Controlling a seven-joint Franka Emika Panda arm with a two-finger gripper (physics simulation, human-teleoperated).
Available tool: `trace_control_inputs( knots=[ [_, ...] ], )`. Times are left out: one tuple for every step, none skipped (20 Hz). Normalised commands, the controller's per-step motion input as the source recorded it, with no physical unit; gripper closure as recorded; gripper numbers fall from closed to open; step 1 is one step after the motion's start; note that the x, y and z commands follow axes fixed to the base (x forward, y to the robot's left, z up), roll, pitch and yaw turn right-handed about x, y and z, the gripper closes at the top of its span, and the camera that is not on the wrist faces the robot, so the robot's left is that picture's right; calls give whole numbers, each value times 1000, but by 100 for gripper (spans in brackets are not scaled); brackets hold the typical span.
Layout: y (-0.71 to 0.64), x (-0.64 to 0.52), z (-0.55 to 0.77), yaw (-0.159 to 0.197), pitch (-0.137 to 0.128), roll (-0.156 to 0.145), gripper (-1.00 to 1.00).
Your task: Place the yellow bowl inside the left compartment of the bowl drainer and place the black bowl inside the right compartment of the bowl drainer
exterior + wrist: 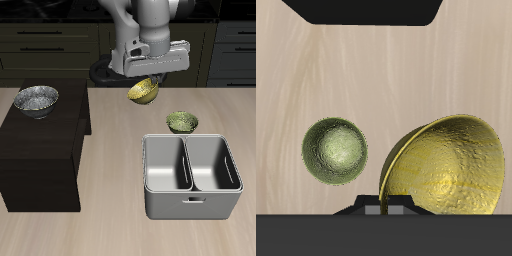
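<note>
The yellow bowl (144, 93) hangs tilted in the air above the table, gripped by its rim in my gripper (148, 82), which is shut on it. In the wrist view the yellow bowl (446, 168) fills the area close to the fingers, its inside facing the camera. The bowl drainer (190, 178) is a grey two-well tub nearer the table's front edge, both wells empty. The black bowl (36, 100), silvery-grey and speckled, sits on the dark cabinet.
A small olive-green bowl (182, 122) (335, 151) rests on the table just behind the drainer, below and beside the held bowl. The dark cabinet (40, 150) is a raised block beside the drainer.
</note>
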Motion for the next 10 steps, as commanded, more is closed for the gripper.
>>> trace_control_inputs(
  knots=[
    [52,140,354,-15,-20,12,100],
    [181,95,380,11,-50,-2,100],
    [-92,42,-25,0,0,0,100],
    [158,164,322,10,-28,11,100],
    [243,181,266,-4,15,33,100],
    [71,88,137,12,-9,30,100],
    [296,287,413,6,-65,-40,100],
    [333,206,185,-17,51,70,100],
    [328,158,255,51,-70,23,100],
    [315,184,144,-11,12,24,100]
  ],
)
